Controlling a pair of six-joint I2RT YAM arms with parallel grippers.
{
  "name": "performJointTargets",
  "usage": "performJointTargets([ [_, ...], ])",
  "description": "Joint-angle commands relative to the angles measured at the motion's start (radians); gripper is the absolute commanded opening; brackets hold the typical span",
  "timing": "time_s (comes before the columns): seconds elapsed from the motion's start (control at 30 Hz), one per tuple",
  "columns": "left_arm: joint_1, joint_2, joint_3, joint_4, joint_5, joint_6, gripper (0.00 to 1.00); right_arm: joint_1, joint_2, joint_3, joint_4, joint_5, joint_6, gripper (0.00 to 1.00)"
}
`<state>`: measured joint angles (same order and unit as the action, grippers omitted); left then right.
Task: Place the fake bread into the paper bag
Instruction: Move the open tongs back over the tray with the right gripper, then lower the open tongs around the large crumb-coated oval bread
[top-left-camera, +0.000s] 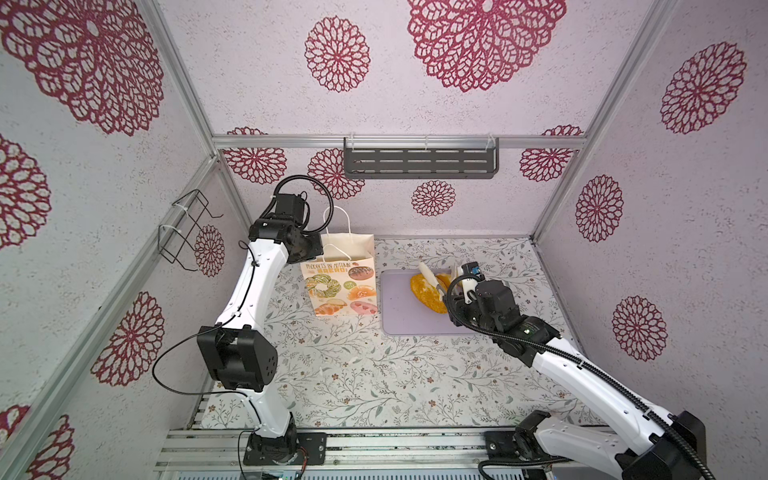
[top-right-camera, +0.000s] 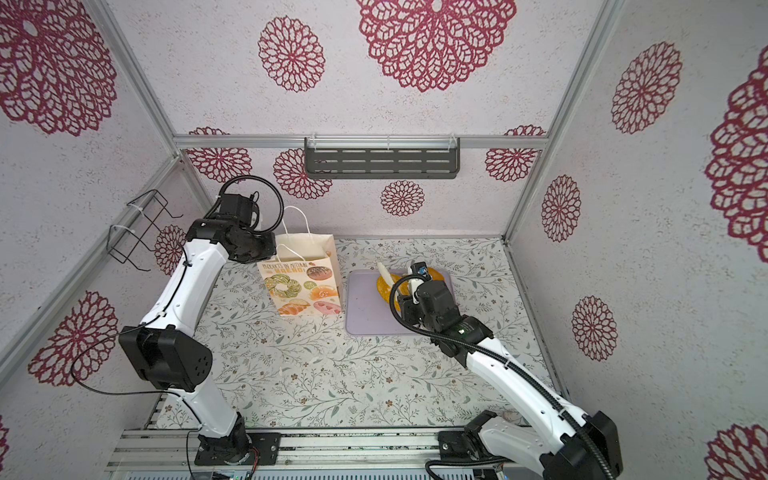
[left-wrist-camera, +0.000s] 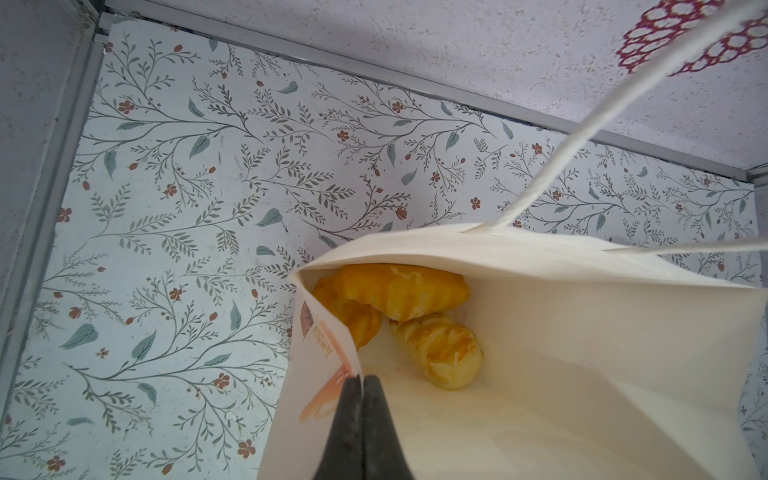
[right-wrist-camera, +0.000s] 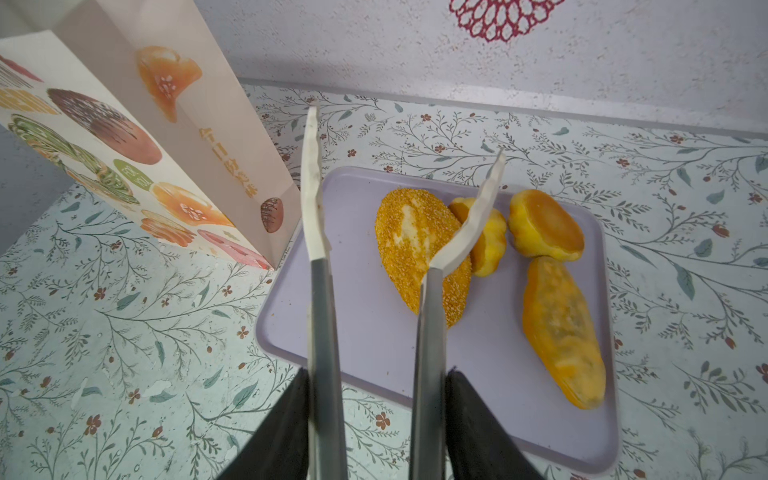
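The paper bag (top-left-camera: 340, 282) stood upright near the worktop's (top-left-camera: 353, 374) back edge, towards its back-left corner. The left end effector (left-wrist-camera: 363, 380) was clenched on the bag's side rim, with the mouth gaping. Three pieces of fake bread (left-wrist-camera: 399, 291) lay on the bag's floor against its far wall, with bare floor beside them.

The lilac tray (right-wrist-camera: 365, 332) lay just beside the bag's lower corner. On it, the seeded loaf (right-wrist-camera: 411, 241) touched a small bun (right-wrist-camera: 490, 241). A round bun (right-wrist-camera: 544, 224) and a long loaf (right-wrist-camera: 561, 332) lay by the tray's far side edge.

The right end effector (right-wrist-camera: 378, 374) gripped the tongs (right-wrist-camera: 320, 291). Their tips were spread and held nothing: one was above the tray's bag-side edge, the other above the seeded loaf. A broad stretch of worktop ran from the tray to the front edge.
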<state>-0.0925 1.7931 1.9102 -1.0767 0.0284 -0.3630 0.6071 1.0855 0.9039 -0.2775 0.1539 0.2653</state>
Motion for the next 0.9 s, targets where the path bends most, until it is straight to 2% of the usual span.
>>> performJointTargets([
  [0.0, 0.004, -0.005, -0.003, -0.013, -0.004, 0.011, 0.0, -0.025, -0.029, 0.004, 0.012, -0.019, 0.01, 0.51],
  [0.33, 0.004, 0.001, 0.0, -0.016, 0.005, 0.004, 0.0, -0.065, -0.019, -0.048, -0.009, -0.063, -0.004, 0.53],
  [0.53, 0.001, 0.003, 0.0, -0.018, 0.001, 0.005, 0.0, -0.072, -0.002, -0.076, -0.011, -0.064, -0.01, 0.58],
  [0.87, -0.003, 0.005, 0.001, -0.019, 0.004, 0.004, 0.0, -0.085, 0.048, -0.085, -0.01, -0.102, -0.057, 0.59],
])
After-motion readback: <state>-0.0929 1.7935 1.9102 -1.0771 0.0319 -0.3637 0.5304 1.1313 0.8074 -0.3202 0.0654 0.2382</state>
